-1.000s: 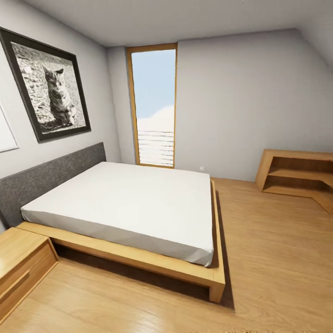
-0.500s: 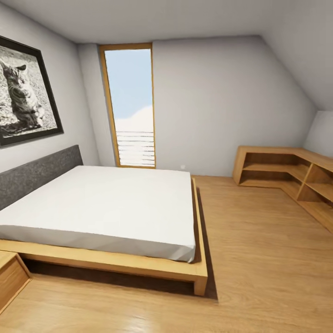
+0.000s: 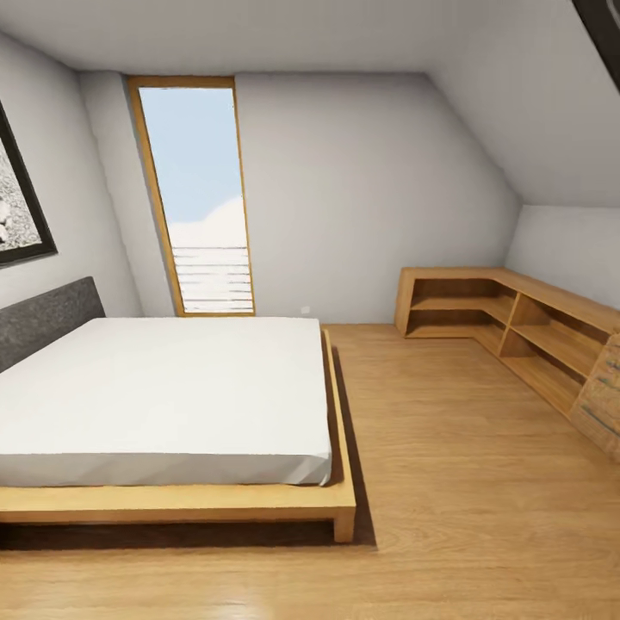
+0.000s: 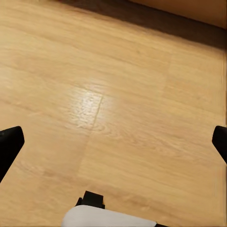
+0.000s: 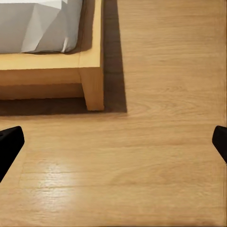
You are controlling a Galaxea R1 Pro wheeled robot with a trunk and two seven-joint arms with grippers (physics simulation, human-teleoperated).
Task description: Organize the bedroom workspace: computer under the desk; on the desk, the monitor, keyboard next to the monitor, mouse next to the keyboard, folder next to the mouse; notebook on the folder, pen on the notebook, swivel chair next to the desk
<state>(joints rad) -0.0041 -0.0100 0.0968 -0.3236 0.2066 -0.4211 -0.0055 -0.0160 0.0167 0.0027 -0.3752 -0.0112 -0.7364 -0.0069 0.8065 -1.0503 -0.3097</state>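
Bedroom (image 3: 362,189) was all your head view gave: bed (image 3: 164,396) left, shelf (image 3: 517,319) far right; no desk seen, so nothing looked started. Left gripper (image 4: 113,142) and right gripper (image 5: 113,142): jaws spread over bare floor (image 4: 118,90).

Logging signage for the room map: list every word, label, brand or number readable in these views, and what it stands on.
None: no readable text in any view.
The framed picture on the wall carries no visible lettering.
The bed, window, shelf and floor bear no labels.
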